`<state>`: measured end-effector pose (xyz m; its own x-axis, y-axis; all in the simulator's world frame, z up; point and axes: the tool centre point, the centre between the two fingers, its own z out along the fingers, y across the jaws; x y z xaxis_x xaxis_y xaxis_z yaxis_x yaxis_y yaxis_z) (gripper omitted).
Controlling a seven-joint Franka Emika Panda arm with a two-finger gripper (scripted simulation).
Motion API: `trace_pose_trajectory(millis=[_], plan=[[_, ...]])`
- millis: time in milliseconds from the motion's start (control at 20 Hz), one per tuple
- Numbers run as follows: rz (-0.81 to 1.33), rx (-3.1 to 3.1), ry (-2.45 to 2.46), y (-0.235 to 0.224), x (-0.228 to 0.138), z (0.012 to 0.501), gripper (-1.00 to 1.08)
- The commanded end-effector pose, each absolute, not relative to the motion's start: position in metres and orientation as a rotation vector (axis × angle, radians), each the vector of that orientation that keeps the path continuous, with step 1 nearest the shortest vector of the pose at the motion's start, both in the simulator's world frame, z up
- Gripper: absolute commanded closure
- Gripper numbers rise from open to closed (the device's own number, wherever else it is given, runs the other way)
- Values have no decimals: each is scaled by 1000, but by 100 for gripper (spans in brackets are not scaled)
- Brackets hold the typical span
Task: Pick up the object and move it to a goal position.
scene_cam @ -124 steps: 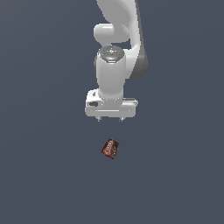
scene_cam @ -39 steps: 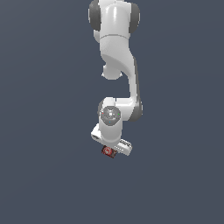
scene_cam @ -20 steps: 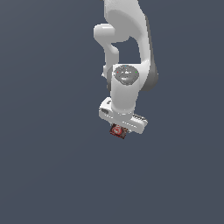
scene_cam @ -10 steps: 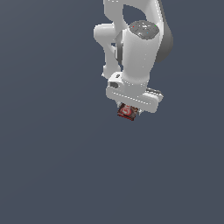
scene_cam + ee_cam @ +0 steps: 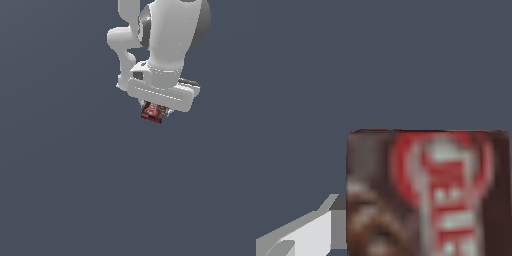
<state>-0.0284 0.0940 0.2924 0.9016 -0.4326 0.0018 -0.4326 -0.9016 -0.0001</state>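
Observation:
The object, a small dark brown box [image 5: 153,112] with a red label and whitish lettering, hangs under my white gripper [image 5: 156,111] in the exterior view. The gripper is shut on the box and holds it high above the plain grey floor. The hand's wide white body hides most of both fingers from this side. In the wrist view the box [image 5: 428,192] fills much of the picture close to the camera, and one pale grey finger [image 5: 308,232] shows beside it.
The plain dark grey floor [image 5: 75,190] fills both views. My white arm [image 5: 170,35] rises out of the top of the exterior view. No goal marker shows.
The gripper went down over the box, shut on it and lifted it. Over the last second it has carried the box up and toward the exterior view's right.

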Motion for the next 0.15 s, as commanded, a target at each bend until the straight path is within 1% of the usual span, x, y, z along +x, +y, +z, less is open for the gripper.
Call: trace_pose_trajectory(millis=[0,100], plan=[[1,3062,-698,96,-31,298,108],[1,3062,-698,96,-31,299,108]])
